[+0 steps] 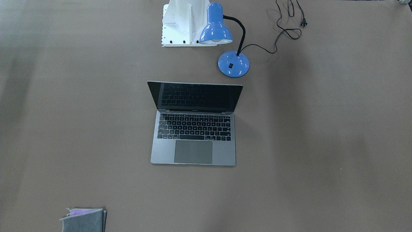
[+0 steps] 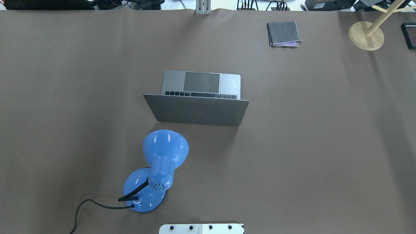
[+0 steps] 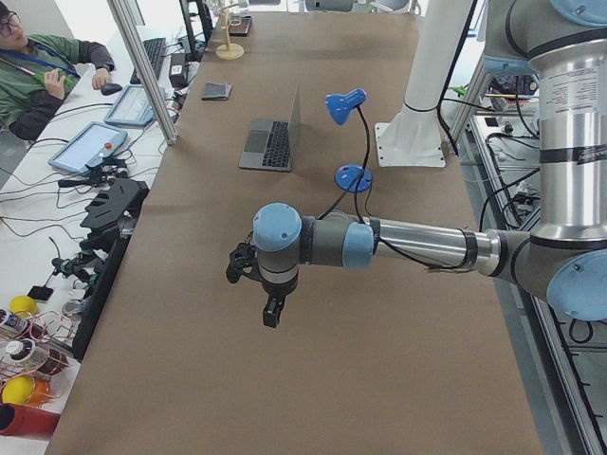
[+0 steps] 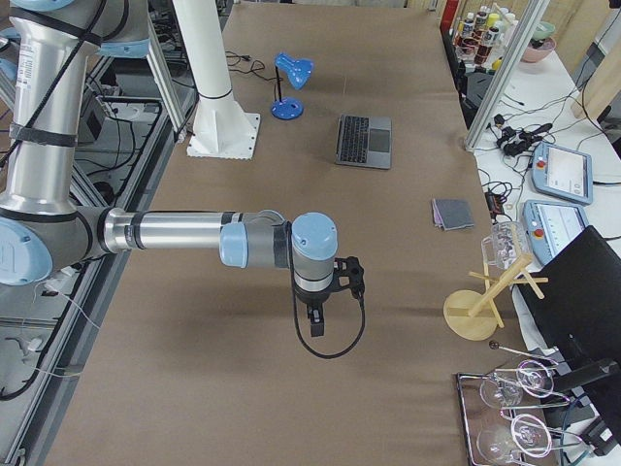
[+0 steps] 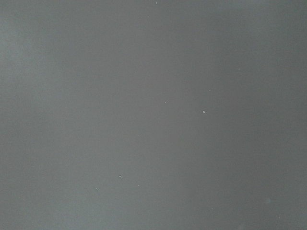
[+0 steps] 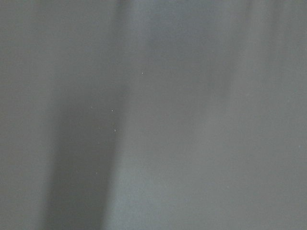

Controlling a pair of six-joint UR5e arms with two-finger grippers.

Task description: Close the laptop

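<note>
The laptop (image 1: pixel 193 151) stands open at the table's middle, lid upright, dark screen and black keyboard facing away from the robot. In the overhead view its grey lid back (image 2: pixel 196 111) faces the robot. It also shows in the exterior left view (image 3: pixel 273 142) and the exterior right view (image 4: pixel 365 141). My left gripper (image 3: pixel 271 313) hangs over bare table far from the laptop. My right gripper (image 4: pixel 315 323) does the same at the other end. I cannot tell whether either is open or shut. Both wrist views show only bare table surface.
A blue desk lamp (image 2: pixel 162 159) stands between the robot base (image 2: pixel 201 228) and the laptop, its cord (image 1: pixel 286 29) trailing on the table. A folded grey cloth (image 2: pixel 283 33) lies at the far right. A wooden stand (image 2: pixel 366 35) is at the far right corner.
</note>
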